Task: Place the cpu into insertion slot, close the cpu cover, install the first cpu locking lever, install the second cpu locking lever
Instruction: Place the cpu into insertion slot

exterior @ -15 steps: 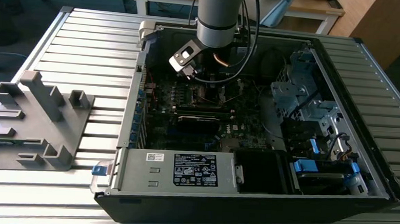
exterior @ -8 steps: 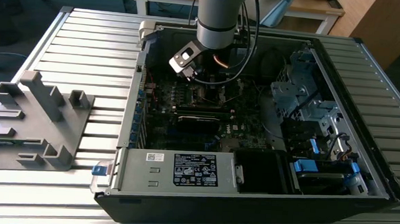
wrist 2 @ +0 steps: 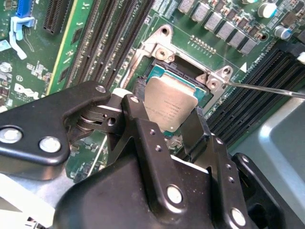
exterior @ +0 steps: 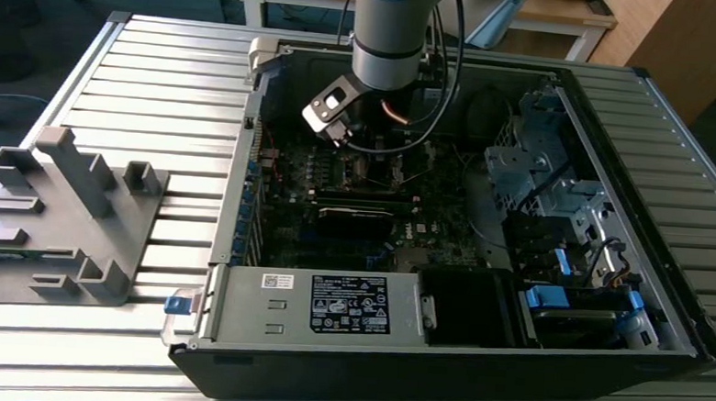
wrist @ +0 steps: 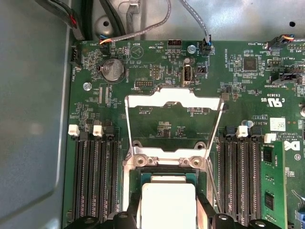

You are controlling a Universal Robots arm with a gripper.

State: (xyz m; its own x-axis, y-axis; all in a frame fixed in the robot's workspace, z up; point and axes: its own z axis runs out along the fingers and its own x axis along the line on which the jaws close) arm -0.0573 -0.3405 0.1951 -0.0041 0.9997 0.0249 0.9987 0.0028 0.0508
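- Gripper (wrist 2: 167,113): closed on the cpu (wrist 2: 171,101); black fingers (wrist 2: 136,117) clamp 2 opposite edges, metal top facing the cam.
- In first wrist view the same grip shows: cpu (wrist: 167,202) between the fingers (wrist: 202,214).
- Cpu sits right over the insertion slot (wrist 2: 183,71), overlapping its dark rim; looks slightly tilted. Can't tell if seated or just above.
- Cpu's teal edge peeks out just past its metal top.
- Cpu cover (wrist: 174,98): swung fully open, tilted up above the motherboard (wrist: 238,86) beyond the slot, board visible thru its window.
- Thin lever rod (wrist 2: 267,89) sticks out sideways from the socket frame, not latched.
- Arm (exterior: 395,37): comes down from the exterior view's top into the open PC case (exterior: 447,375), wrist pointing down at the board's far half.
- Case lies on a slatted table (exterior: 155,89).
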